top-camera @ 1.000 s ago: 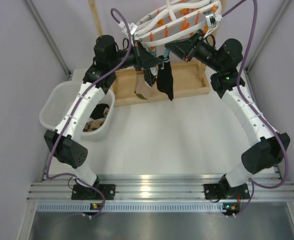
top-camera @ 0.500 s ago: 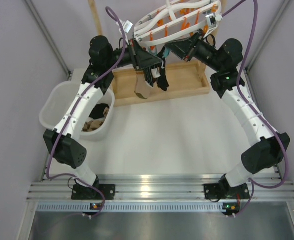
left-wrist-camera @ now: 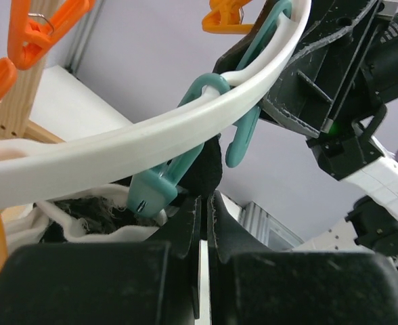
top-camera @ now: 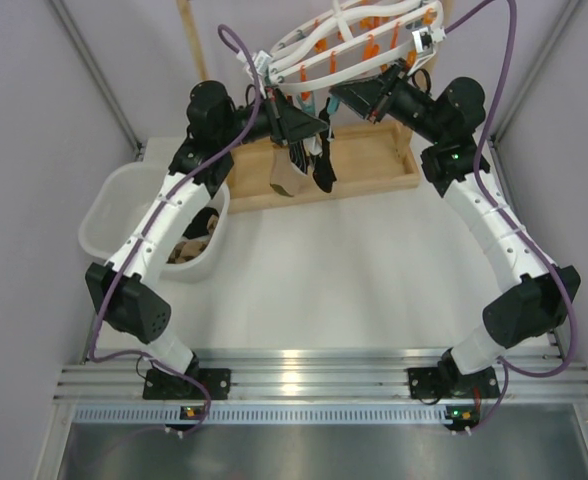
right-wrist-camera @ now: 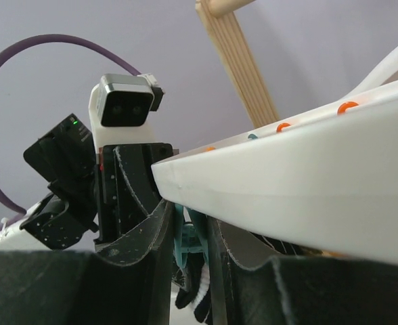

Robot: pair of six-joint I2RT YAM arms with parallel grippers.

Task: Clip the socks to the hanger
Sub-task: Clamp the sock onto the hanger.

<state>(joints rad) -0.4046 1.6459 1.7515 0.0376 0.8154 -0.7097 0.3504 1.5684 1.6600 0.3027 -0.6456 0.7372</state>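
While the left claw [top-camera: 319, 126] is pinched fully closed on the top of a black fabric sock [top-camera: 324, 168], the sock hangs straight down from it, right under the near-left rim of the white oval plastic lattice hanger [left-wrist-camera: 118, 143]. From where I stand the hanger is up in the air over the far edge of the worktop [top-camera: 354, 270], tilted, with orange plastic clip pegs [left-wrist-camera: 47, 27] dangling from its bars. In the left wrist view the two dark fingers meet just below the white rim, with a scrap of dark cloth poking up between them.

Coming in from the right, the right claw [top-camera: 336, 92] is at the same stretch of rim, its tip close to the left one. Its fingers stand only narrowly apart, squeezing a teal plastic clip peg [right-wrist-camera: 183, 244] that hangs under the rim.

Just left of the black sock a tan fabric sock [top-camera: 288, 182] dangles too; I cannot tell what holds it. Below both lies a shallow wooden tray [top-camera: 379, 165] at the far side of the worktop. On the left sits a white plastic tub [top-camera: 109, 200] with more socks [top-camera: 189, 247] heaped inside.
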